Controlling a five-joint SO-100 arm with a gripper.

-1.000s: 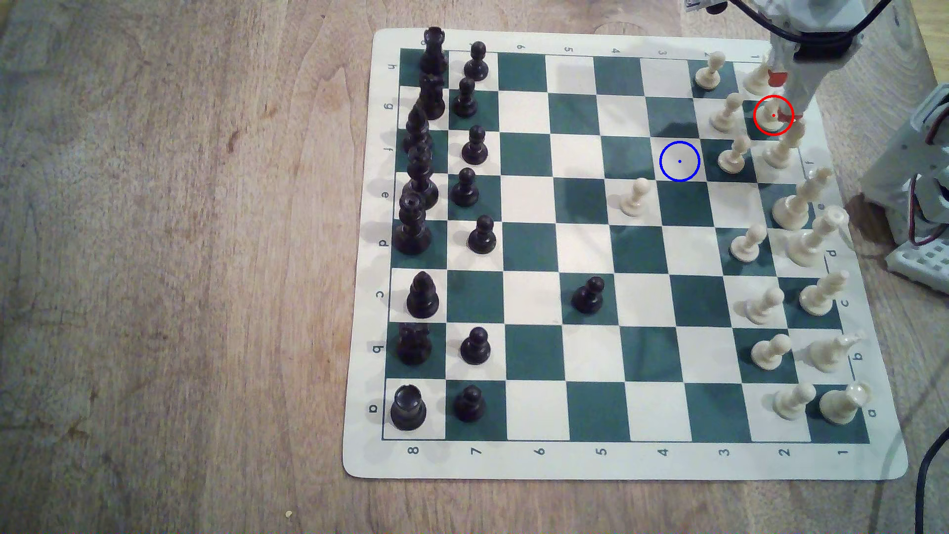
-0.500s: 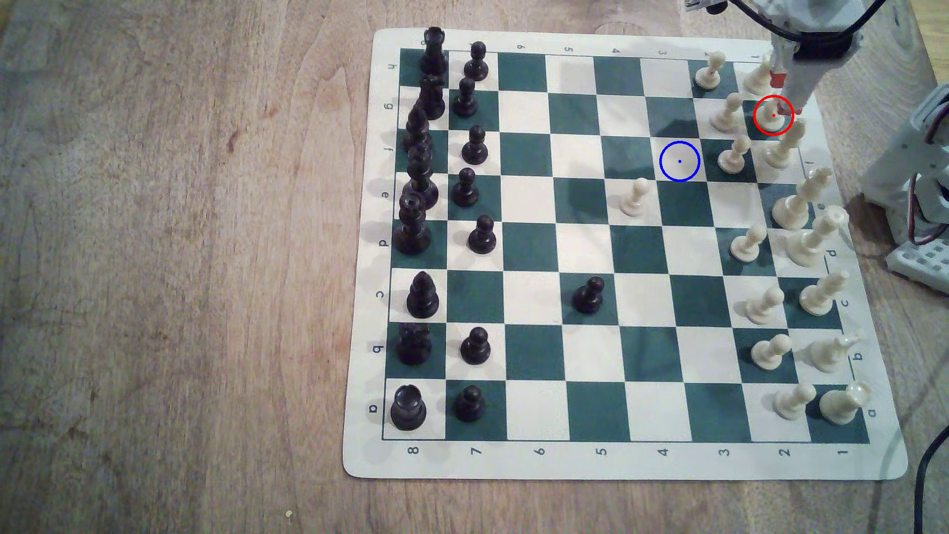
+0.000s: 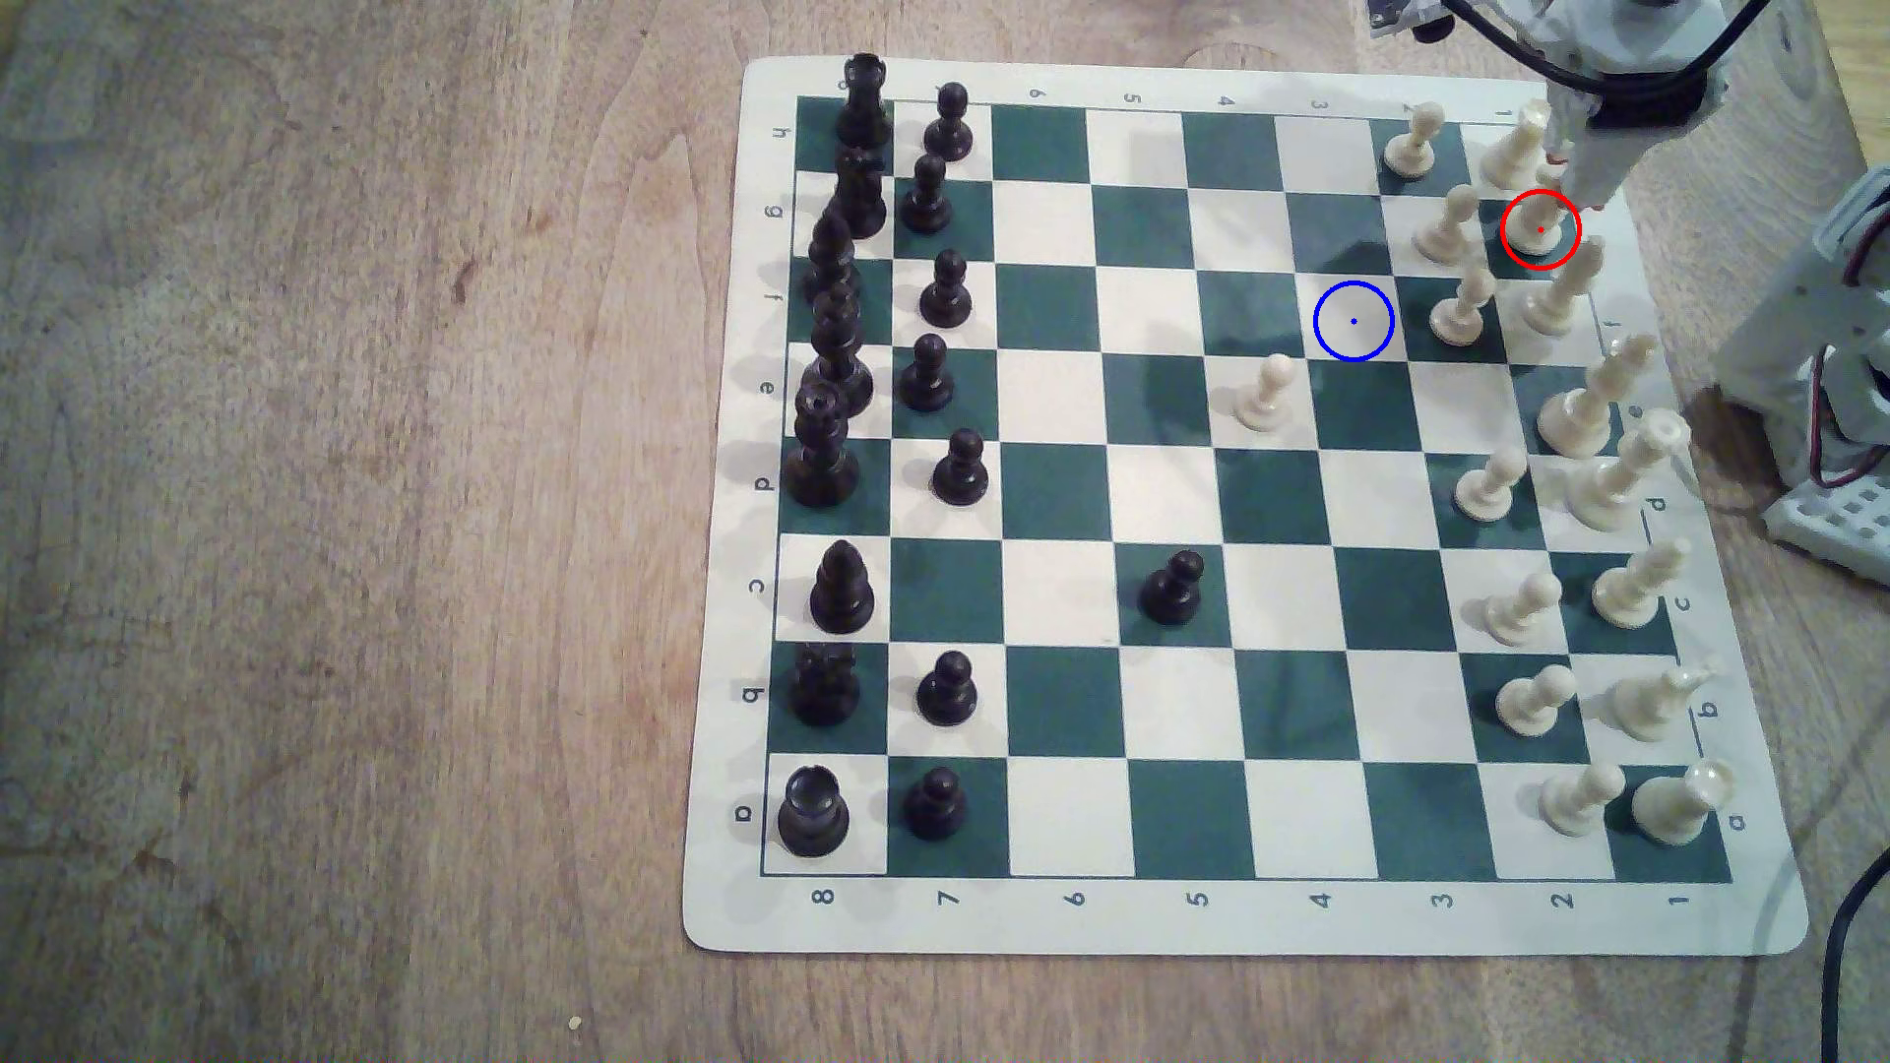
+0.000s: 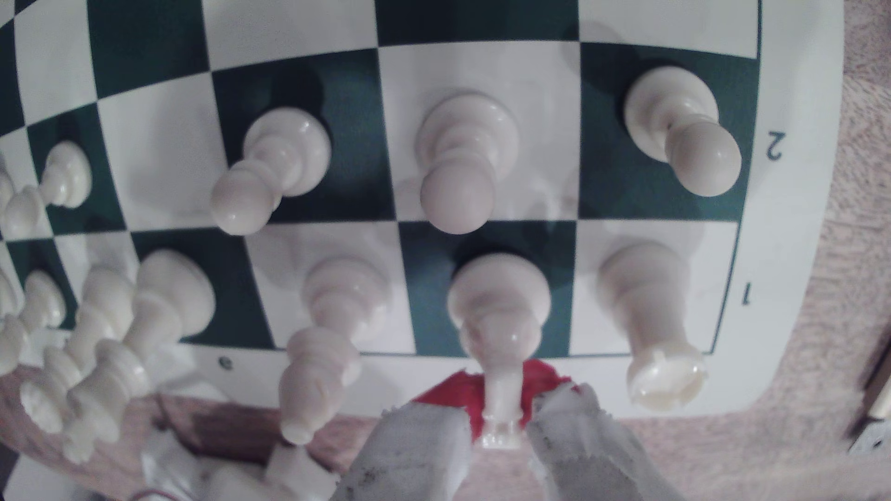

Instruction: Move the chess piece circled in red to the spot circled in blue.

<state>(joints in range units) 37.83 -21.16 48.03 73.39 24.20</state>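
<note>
Wrist view shows you the knight (image 4: 499, 308), a cream piece with a round base, standing on a dark green square in the back row, right at the board's near edge. Its top rises between the two cloth-wrapped fingers (image 4: 414, 457) of the pincer (image 4: 501, 428), with red tape behind it. The fingers sit on either side of the top; you cannot tell whether the pincer has contact yet.

In the exterior view the knight (image 3: 1539, 230) is ringed in red in the board's upper corner on the exterior view's right, its base on the board (image 3: 1227, 925). The arm comes down over it steeply, likely to avoid the crowded neighbours.

Those neighbours are close: a rook (image 4: 651, 327) on the next square to one side, a bishop (image 4: 332, 342) on the other, and a pawn (image 4: 458, 164) directly ahead. That crowding is probably why the grip targets the top, not the base.

The blue-ringed square (image 3: 1353, 321) is cream, bare, and two columns toward the exterior view's left and one row nearer the camera. A lone pawn (image 3: 1265, 391) stands on the square diagonally next to it. You would judge the grasp as the step in hand; lifting over the pawn row comes next.
</note>
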